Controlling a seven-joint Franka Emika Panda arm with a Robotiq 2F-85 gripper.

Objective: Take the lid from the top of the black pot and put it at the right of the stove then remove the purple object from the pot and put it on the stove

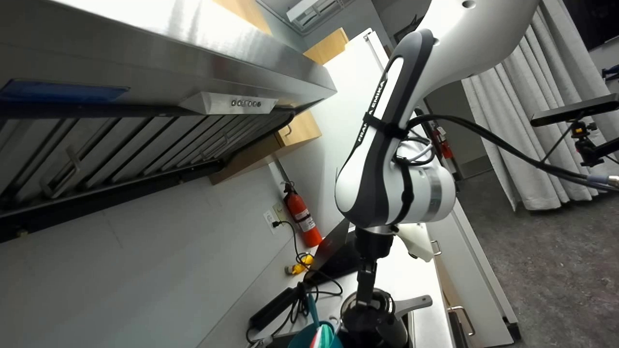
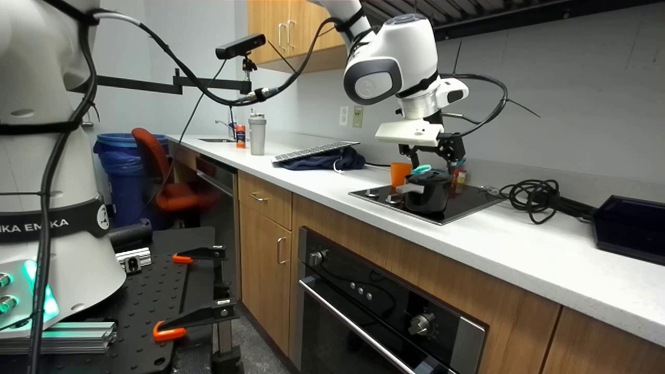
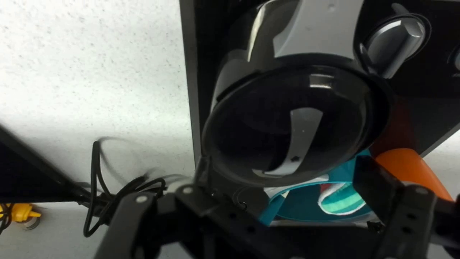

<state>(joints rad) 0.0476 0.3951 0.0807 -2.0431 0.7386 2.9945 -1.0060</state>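
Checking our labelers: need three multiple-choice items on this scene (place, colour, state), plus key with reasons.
1. Where is the black pot? A) in the sink B) on the floor C) on the stove
2. What colour is its side handle? A) red B) grey C) blue
3. The claw is: A) open B) shut on the pot C) shut on nothing

1 C: an exterior view shows the pot resting on the stove.
2 B: light grey in the wrist view.
3 A: the jaws stand wide apart there.
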